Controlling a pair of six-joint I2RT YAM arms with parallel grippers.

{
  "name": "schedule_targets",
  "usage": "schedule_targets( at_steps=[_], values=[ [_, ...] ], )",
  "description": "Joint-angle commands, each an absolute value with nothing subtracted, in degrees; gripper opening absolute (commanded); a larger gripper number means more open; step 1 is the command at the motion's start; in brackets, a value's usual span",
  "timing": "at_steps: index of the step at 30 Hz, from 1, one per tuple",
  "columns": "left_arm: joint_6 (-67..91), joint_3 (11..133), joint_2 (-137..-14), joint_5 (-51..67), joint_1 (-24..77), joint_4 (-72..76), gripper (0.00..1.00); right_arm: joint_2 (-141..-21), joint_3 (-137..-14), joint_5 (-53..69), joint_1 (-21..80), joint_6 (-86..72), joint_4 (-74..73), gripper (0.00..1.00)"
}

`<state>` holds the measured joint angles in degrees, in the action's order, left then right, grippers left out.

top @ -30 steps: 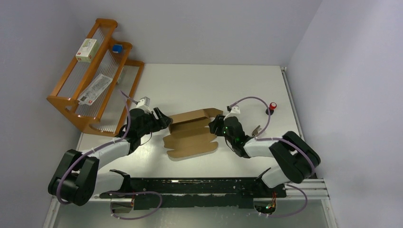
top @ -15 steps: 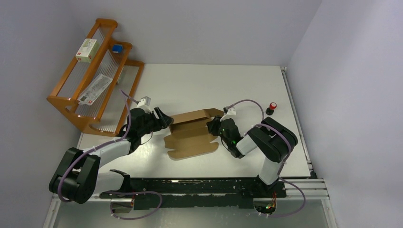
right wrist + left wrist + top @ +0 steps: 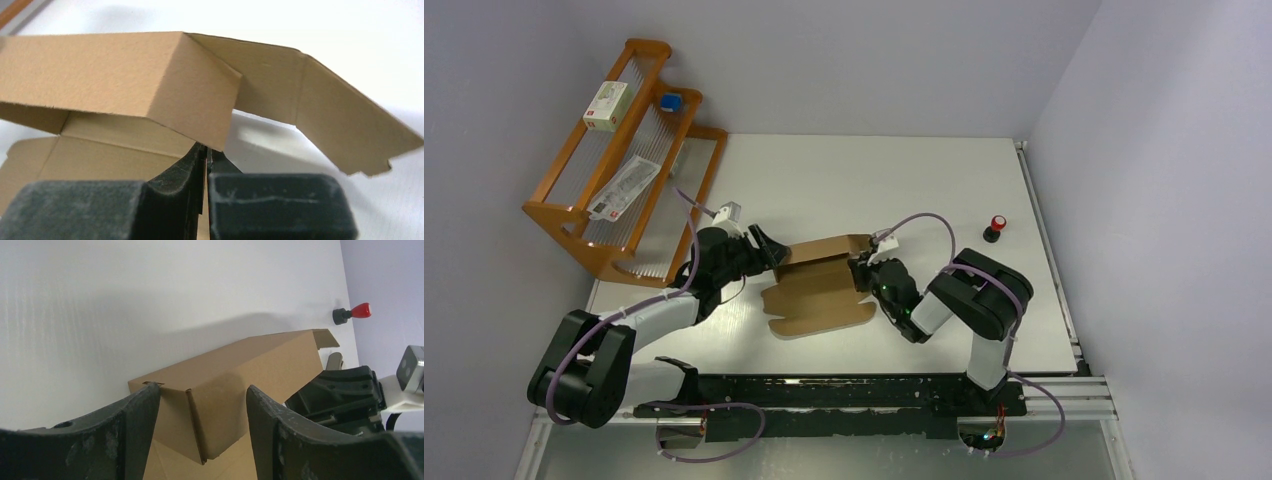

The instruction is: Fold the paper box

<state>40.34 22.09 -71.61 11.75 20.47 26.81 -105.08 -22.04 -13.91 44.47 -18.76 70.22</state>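
Observation:
The paper box is a brown cardboard sheet lying partly folded mid-table, its far wall raised. My left gripper is open at the box's left end. In the left wrist view the raised corner of the box stands between the spread fingers of that gripper, touching neither pad. My right gripper is at the box's right end. In the right wrist view its fingers are pressed together on a thin cardboard edge, under the overhanging folded wall of the box.
A wooden rack stands at the back left, holding a white box, a blue item and a flat packet. A small black object with a red cap stands right of the box, also seen in the left wrist view.
My right gripper moved left onto the box's right end and shut there. The box shifted slightly left. The left gripper stayed open in place.

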Motion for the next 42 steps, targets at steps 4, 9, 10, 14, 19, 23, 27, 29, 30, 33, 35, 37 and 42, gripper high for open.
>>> schedule_targets(
  at_steps=[4, 9, 10, 14, 19, 23, 27, 29, 30, 33, 35, 37, 42],
  values=[
    [40.85, 22.6, -71.54, 13.67, 20.76, 29.01, 0.68, -106.95, -23.01, -18.18, 49.73, -6.43, 75.18, 0.08],
    [39.42, 22.66, -70.92, 11.74, 20.83, 27.08, 0.68, -104.0, -22.21, -16.73, 49.71, -7.79, 71.97, 0.2],
    [39.17, 22.51, -70.66, 11.36, 20.75, 26.81, 0.68, -103.21, -21.89, -16.25, 49.79, -7.95, 71.5, 0.22],
    [37.87, 22.86, -69.33, 9.51, 20.74, 24.72, 0.69, -99.98, -19.83, -15.94, 50.2, -9.27, 68.85, 0.36],
    [36.26, 23.94, -67.5, 7.37, 20.74, 21.72, 0.69, -90.99, -19.33, -16.16, 50.45, -11.91, 55.85, 0.44],
    [35.37, 24.6, -67.08, 6.89, 20.65, 20.5, 0.69, -84.16, -22.19, -17.2, 50.45, -14.13, 38.11, 0.52],
    [35.22, 24.21, -67.39, 7.66, 20.65, 20.97, 0.69, -76.66, -23.37, -16.28, 50.36, -12.15, 29.17, 0.61],
    [34.8, 24.46, -67.46, 7.39, 20.65, 20.3, 0.69, -72.95, -24.92, -16.0, 50.25, -9.96, 24.51, 0.64],
    [34.52, 24.58, -67.37, 7.23, 20.65, 19.92, 0.69, -71.35, -26.09, -16.04, 50.19, -8.42, 22.15, 0.65],
    [34.28, 24.57, -66.92, 7.23, 20.65, 19.62, 0.69, -68.1, -30.37, -17.32, 49.41, -3.31, 13.43, 0.66],
    [34.23, 24.44, -66.63, 7.09, 20.65, 19.71, 0.69, -66.75, -33.44, -19.22, 48.56, -0.75, 7.89, 0.68],
    [34.06, 24.61, -66.67, 6.96, 20.65, 19.47, 0.69, -66.0, -36.31, -19.25, 47.47, 3.21, 2.81, 0.69],
    [33.93, 24.36, -66.27, 7.24, 20.65, 19.62, 0.69, -66.78, -40.38, -12.25, 40.51, 9.99, 0.2, 0.72]
  ],
)
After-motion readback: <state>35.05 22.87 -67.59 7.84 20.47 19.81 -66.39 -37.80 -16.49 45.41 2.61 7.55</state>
